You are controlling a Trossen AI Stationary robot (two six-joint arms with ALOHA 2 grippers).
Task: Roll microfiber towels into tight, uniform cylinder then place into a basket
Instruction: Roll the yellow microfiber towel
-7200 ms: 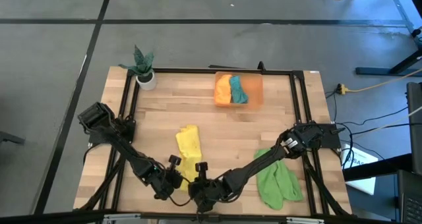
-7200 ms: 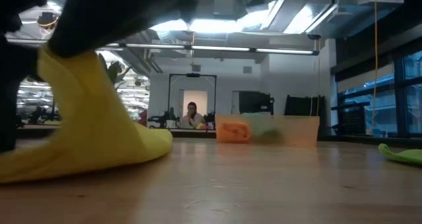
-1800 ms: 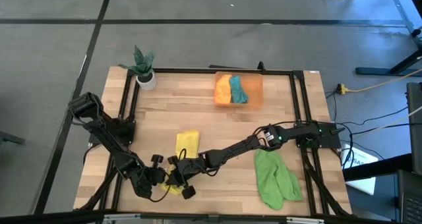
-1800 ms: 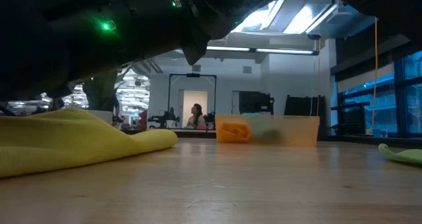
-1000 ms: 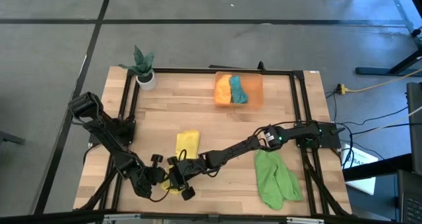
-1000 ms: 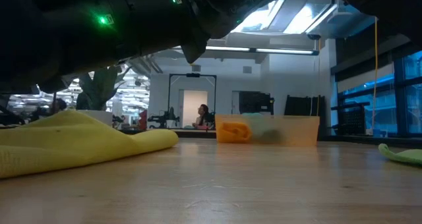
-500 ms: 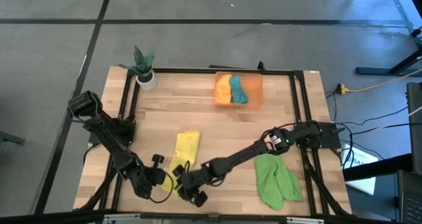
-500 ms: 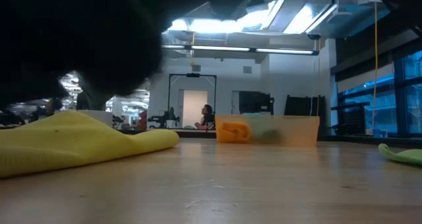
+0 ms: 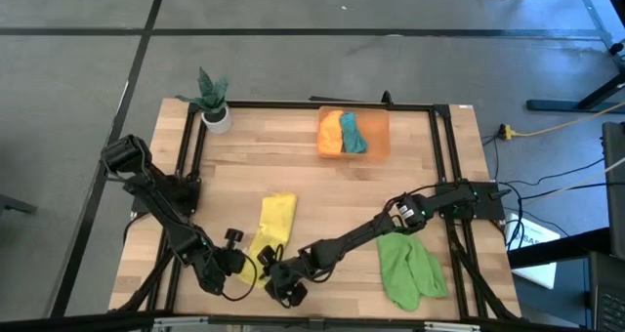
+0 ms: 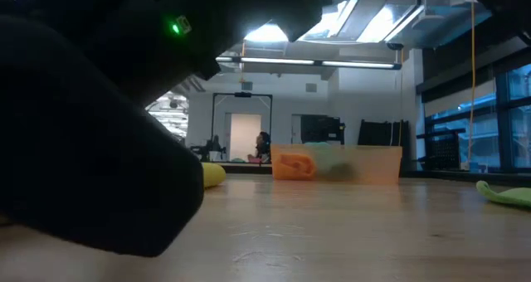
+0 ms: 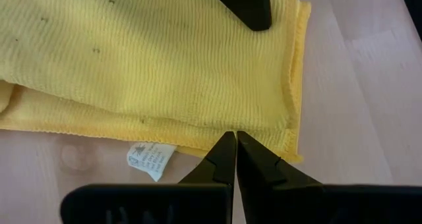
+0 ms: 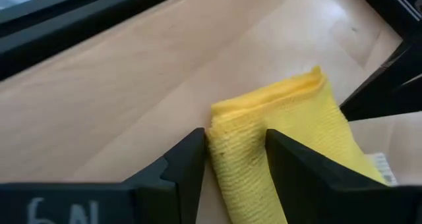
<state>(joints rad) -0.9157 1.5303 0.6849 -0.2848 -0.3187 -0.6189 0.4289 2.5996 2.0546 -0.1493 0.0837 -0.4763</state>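
The yellow towel [image 9: 272,225] lies folded in a long strip near the table's front, its white label [image 11: 151,160] sticking out from under its edge. My left gripper [image 9: 246,267] [image 11: 231,137] is shut at the strip's near end. My right gripper [image 9: 277,274] [image 12: 234,135] is open, one finger on either side of the strip's end [image 12: 264,118]; whether they touch it I cannot tell. The green towel [image 9: 408,264] lies crumpled at the near right. The orange basket [image 9: 379,135] at the far edge holds an orange roll [image 9: 331,134] and a teal roll [image 9: 352,133]. My left gripper has the yellow towel's hemmed edge [image 11: 217,133] at its two fingertips, close to the corner [image 11: 293,155] and the label. The fingers slant down onto it from the table's left. The towel lies flat on the table around that spot.
A white pot with a green plant [image 9: 214,104] stands at the far left corner. Black frame rails [image 9: 444,166] run along the table's sides. In the low view a dark arm [image 10: 91,149] covers the left half, leaving only a tip of yellow towel [image 10: 212,174] showing.
My right gripper has come down at the yellow strip's near end and rolled its wrist. In the low view its arm now hides most of the towel. The towel's near end has come down onto the table and shifted left.
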